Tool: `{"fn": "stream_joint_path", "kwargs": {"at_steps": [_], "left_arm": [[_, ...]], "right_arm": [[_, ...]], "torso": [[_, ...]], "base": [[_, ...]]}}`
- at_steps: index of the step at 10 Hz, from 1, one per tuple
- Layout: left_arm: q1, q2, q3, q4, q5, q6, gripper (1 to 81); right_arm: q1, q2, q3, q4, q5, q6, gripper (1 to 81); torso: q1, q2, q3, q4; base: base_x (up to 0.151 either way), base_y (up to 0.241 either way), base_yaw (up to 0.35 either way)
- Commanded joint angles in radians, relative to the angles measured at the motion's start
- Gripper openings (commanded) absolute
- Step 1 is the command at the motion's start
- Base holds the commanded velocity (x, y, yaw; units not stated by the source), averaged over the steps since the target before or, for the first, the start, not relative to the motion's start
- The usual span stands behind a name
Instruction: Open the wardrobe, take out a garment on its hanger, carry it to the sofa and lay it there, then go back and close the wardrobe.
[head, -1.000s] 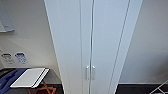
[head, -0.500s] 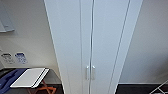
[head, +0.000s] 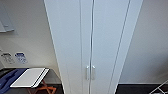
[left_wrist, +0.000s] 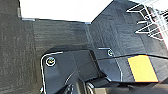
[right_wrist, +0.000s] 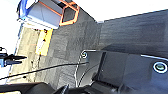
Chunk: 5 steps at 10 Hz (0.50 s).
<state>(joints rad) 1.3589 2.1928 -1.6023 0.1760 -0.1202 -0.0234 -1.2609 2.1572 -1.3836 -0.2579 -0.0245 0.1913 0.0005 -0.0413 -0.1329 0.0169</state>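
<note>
The wardrobe (head: 92, 42) stands straight ahead in the head view, tall, narrow and white. Both of its doors are shut, with a thin seam running down the middle. Two small vertical white handles (head: 90, 72) sit side by side low on the doors. The garment, the hanger and the sofa are hidden. In both wrist views the cameras look down at dark carpet and the robot's own dark base.
A folding table with a white top (head: 30, 77) and orange legs (head: 41, 88) stands low at the left, with blue fabric (head: 8, 79) beside it. A white wire rack (head: 160, 89) pokes in at the lower right. Pale walls flank the wardrobe.
</note>
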Motion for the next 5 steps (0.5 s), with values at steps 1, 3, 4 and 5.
{"fn": "stream_joint_path", "kwargs": {"at_steps": [1, 3, 4, 5], "left_arm": [[-0.149, -0.143, 0.122, 0.03, -0.025, 0.005, 81.1], [-0.246, -0.221, 0.203, 0.028, -0.049, 0.0, 81.1], [-0.302, -0.249, 0.242, 0.02, -0.042, -0.001, 81.1], [-0.355, -0.263, 0.257, 0.016, -0.035, -0.001, 81.1]], "right_arm": [[0.215, -0.132, 0.144, -0.006, -0.025, 0.004, 81.1], [0.339, -0.161, 0.204, 0.003, -0.034, 0.008, 81.1], [0.39, -0.159, 0.207, 0.003, -0.026, 0.013, 81.1], [0.44, -0.159, 0.212, 0.003, -0.025, 0.017, 81.1]], "torso": [[0.0, 0.0, 0.0, 0.0], [0.0, 0.0, 0.0, 0.0], [0.001, 0.0, 0.0, 0.0], [0.001, 0.0, -0.001, 0.0]], "base": [[0.0, 0.0, 0.0], [0.0, 0.0, 0.0], [0.0, 0.0, 0.0], [0.0, 0.0, 0.0]]}}
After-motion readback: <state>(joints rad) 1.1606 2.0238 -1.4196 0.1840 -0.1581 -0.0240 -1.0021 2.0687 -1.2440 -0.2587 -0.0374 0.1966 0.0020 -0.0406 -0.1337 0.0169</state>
